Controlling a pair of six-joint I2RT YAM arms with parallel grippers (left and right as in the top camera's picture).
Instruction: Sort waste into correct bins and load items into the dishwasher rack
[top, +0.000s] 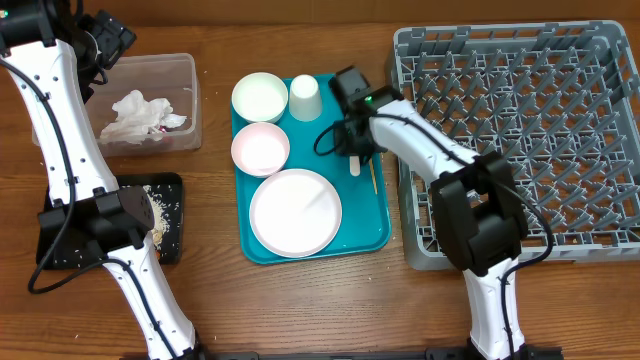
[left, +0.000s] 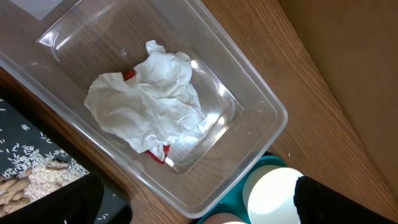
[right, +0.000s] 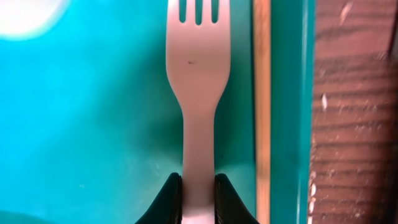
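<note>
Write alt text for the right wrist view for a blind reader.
The right claw grips the handle of a pink plastic fork lying on a teal tray, tines pointing away from the camera. A thin wooden stick lies parallel beside it, along the tray's edge, with wooden table beyond.

Overhead top-down, wrists close, sharing teal tray (top: 365, 220)

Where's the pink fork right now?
In the right wrist view the pink fork lies flat on the teal tray near its right edge, handle between the right gripper fingers, with the thin wooden stick just to its right.
</note>
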